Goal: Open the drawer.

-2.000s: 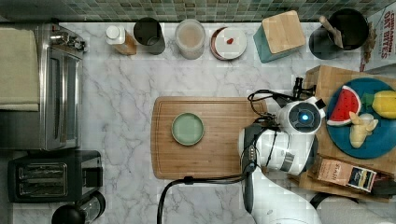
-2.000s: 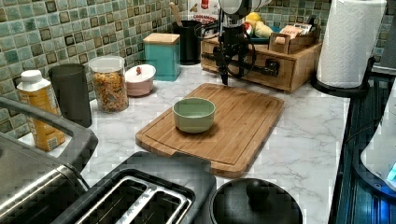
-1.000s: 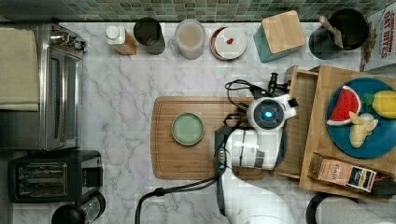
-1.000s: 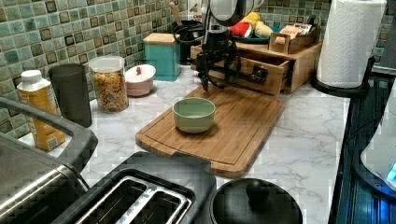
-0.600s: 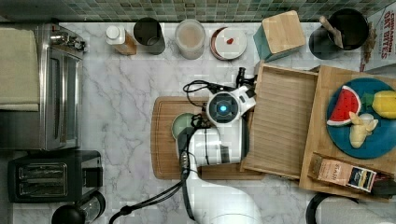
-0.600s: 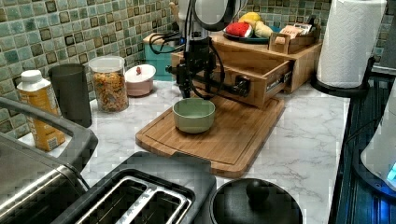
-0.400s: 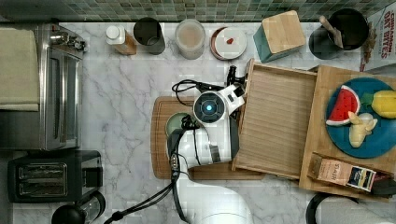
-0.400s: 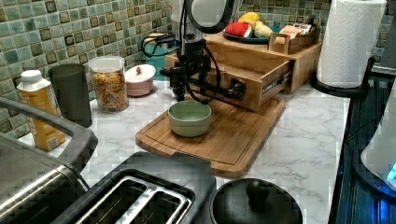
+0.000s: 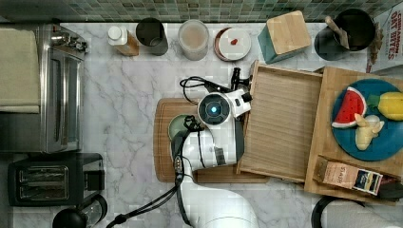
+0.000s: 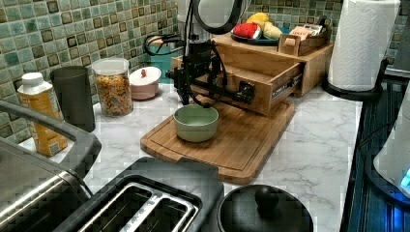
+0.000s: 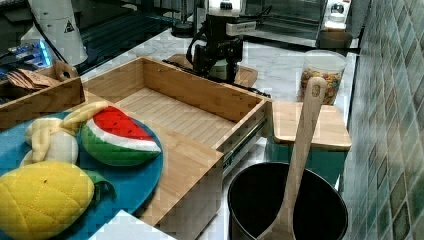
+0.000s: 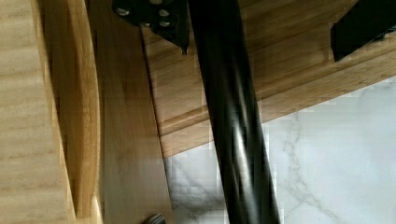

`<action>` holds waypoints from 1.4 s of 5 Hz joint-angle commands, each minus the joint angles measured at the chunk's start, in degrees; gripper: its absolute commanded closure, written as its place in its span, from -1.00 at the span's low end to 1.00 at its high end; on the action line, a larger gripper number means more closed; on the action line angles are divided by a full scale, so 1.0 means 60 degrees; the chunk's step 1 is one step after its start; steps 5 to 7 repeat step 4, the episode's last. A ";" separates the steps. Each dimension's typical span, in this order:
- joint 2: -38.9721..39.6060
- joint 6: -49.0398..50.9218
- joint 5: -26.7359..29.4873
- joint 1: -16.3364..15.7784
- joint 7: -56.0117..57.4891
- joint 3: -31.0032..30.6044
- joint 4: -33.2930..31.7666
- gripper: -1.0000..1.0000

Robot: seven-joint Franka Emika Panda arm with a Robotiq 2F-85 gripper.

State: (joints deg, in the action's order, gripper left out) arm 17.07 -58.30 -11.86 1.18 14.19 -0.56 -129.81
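The drawer (image 9: 285,123) is a light-wood tray pulled far out of its wooden cabinet (image 9: 328,156), overhanging the cutting board (image 9: 164,142). In the left view its front (image 10: 263,94) carries the long black bar handle (image 10: 227,94). My gripper (image 10: 193,96) hangs at that handle, also seen past the drawer's far rim in the right view (image 11: 220,62). In the wrist view the handle (image 12: 233,140) runs between my fingers (image 12: 159,18); one finger is against the bar and the other stands well apart, so the gripper (image 12: 259,49) is open around it.
A green bowl (image 10: 196,123) sits on the cutting board right beside my gripper. A teal wooden-lidded box (image 9: 283,35), jars (image 9: 192,38) and a dark cup (image 9: 152,35) line the tiled wall. Toy fruit on a blue plate (image 9: 380,142) tops the cabinet. Toaster (image 9: 52,185) at the top view's lower left.
The drawer has slid from shut to wide open, drawn toward the top view's left by my gripper at the handle. The arm now covers part of the bowl in the top view.
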 commanded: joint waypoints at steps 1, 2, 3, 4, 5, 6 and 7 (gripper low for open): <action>-0.0325 -0.0039 0.0068 -0.0799 -0.0245 -0.0766 0.0038 -1.00; -0.0330 -0.0045 0.0141 -0.0953 -0.0194 -0.0614 0.0037 -1.00; -0.0325 -0.0039 0.0069 -0.0803 -0.0245 -0.0762 0.0039 -1.00; -0.0328 -0.0043 0.0118 -0.0906 -0.0209 -0.0661 0.0036 -1.00; -0.0328 -0.0043 0.0118 -0.0906 -0.0209 -0.0661 0.0036 -1.00; -0.0328 -0.0043 0.0118 -0.0906 -0.0209 -0.0661 0.0036 -1.00; -0.0328 -0.0043 0.0118 -0.0906 -0.0209 -0.0661 0.0036 -1.00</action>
